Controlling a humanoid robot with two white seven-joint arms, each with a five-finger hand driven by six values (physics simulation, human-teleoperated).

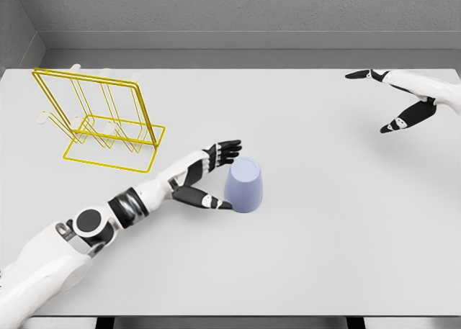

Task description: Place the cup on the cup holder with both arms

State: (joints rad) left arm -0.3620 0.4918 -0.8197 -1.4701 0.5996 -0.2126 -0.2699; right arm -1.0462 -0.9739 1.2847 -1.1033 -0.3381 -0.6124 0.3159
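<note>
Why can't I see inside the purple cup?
The cup stands upside down on the table: its closed, narrower end faces up, wider rim down.

Smooth matt lavender plastic-looking cup (245, 186), thin glossy yellow wire cup holder rack (101, 120), plain matt pale grey surface (310, 235), glossy white arm shells with black-jointed fingers (225, 150)

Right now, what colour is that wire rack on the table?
The wire rack is bright yellow, seen best in the head view.
</note>
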